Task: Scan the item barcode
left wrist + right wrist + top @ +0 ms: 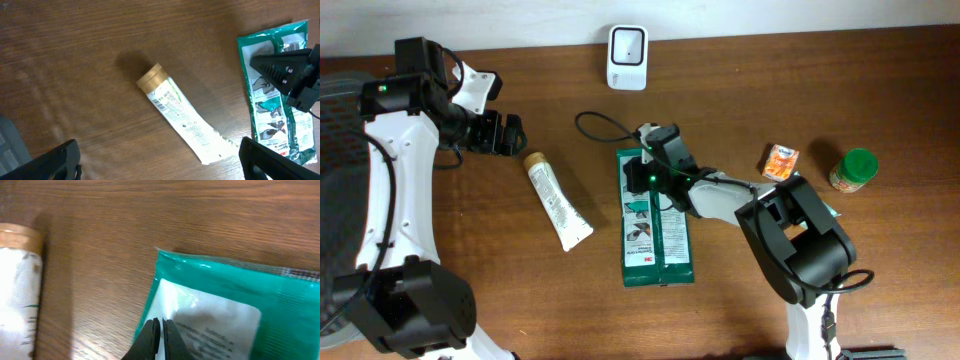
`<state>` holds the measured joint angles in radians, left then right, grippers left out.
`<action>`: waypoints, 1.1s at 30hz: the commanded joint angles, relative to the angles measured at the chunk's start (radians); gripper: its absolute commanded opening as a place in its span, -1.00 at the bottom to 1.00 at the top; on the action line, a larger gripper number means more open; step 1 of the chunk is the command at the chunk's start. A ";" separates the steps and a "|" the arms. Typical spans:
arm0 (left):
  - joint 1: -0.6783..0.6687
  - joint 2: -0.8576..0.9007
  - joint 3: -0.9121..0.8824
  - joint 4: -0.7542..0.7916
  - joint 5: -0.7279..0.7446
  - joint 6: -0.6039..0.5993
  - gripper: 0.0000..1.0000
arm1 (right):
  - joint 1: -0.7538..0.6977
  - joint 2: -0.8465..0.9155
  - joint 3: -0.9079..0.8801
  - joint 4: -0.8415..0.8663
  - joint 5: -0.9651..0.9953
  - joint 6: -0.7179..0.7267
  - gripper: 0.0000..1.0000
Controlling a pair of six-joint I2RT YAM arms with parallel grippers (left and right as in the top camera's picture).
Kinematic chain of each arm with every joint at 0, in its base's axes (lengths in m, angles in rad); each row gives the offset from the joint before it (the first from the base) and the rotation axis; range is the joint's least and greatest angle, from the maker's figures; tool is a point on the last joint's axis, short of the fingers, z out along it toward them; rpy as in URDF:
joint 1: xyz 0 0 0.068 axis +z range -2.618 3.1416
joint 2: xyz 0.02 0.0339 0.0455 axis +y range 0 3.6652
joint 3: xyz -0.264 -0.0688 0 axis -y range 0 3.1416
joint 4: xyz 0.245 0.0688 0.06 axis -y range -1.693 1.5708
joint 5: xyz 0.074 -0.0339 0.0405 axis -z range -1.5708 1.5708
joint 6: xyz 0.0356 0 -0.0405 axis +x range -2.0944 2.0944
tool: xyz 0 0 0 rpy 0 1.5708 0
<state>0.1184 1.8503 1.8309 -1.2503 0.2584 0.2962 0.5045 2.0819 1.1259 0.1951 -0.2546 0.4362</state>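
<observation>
The right gripper (161, 326) hovers pinched shut over the green packet (657, 240), lying flat just robot-side of the white scanner (627, 57), while the left gripper (508, 132) gapes wide; light, floppy, slick film, I reckon, best nipped by its sealed edge.

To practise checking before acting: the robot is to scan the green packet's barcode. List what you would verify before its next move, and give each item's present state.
1. Right gripper shut: ok.
2. Right gripper pinching the green packet: not ok; its fingers meet over the white label.
3. Packet lifted off the table: not ok; it appears to lie flat.
4. Scanner unobstructed: ok; it stands apart near the far edge.
5. Left gripper open and away from the packet: ok; it is beside the tube.
6. Barcode in view: cannot tell.
</observation>
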 commanded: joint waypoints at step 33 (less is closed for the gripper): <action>0.000 -0.011 0.007 0.019 0.174 -0.075 0.99 | -0.198 -0.307 0.186 -0.859 -0.023 -0.080 0.97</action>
<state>0.1184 1.8503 1.8309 -1.2423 0.3473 0.2420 0.3241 1.7630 1.3148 -0.6514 -0.2874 0.3328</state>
